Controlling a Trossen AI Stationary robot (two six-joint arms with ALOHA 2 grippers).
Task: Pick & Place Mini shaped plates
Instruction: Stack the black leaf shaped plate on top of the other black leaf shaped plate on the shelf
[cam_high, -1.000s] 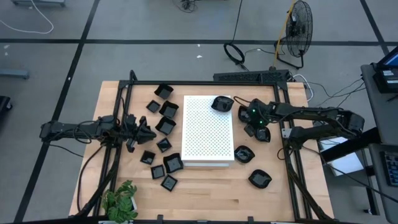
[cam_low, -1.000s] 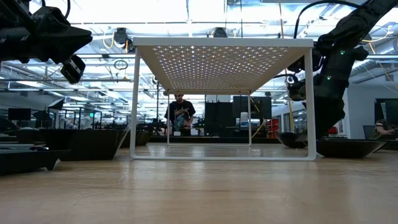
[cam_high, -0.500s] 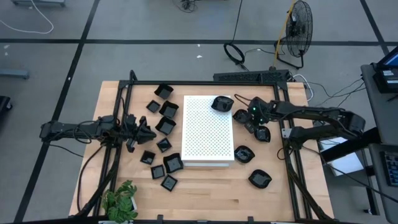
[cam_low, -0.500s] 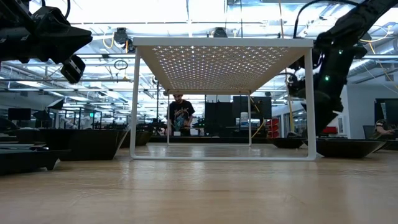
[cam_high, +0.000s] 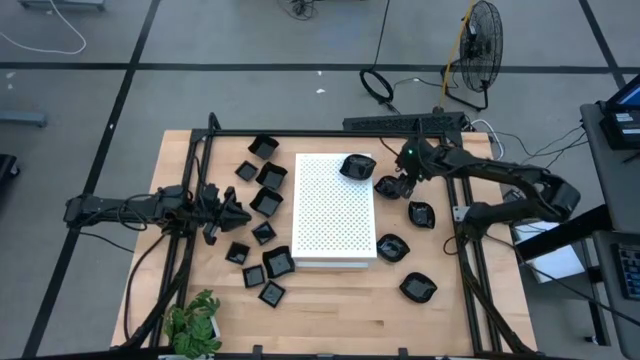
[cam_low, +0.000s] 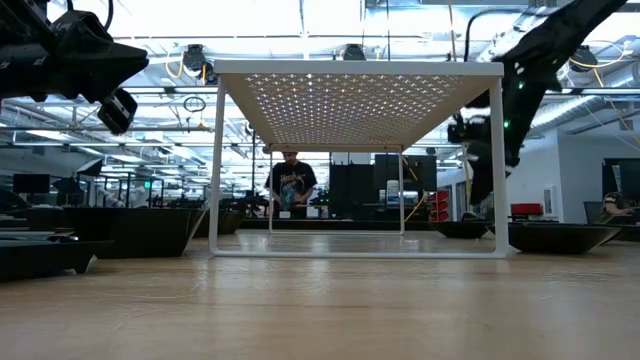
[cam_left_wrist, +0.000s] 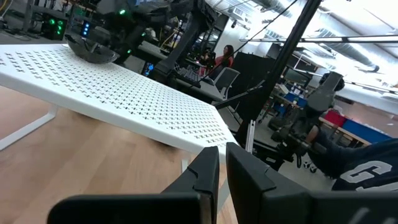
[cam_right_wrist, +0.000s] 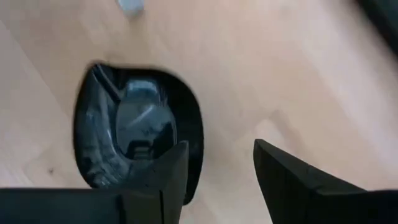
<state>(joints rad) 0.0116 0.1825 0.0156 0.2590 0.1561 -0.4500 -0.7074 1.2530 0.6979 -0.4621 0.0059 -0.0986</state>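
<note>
Right gripper (cam_high: 400, 186) poised over a rounded glossy black dish (cam_right_wrist: 134, 134) on the pale wood-grain table (cam_high: 340, 310), just right of the white perforated rectangular board (cam_high: 333, 210); matte dark fingers (cam_right_wrist: 283, 174) partly open, nothing grasped. One rounded dish (cam_high: 357, 166) seated on the board's far right corner; further rounded dishes (cam_high: 418, 288) scattered on bare wood to the right. Square raised-rim dishes (cam_high: 270, 177) clustered left of the board. Left gripper (cam_left_wrist: 222, 174) clenched, empty, hanging above that cluster, well apart from the other arm. Board borne on thin white legs (cam_low: 216, 165), punched throughout with small regular holes.
</note>
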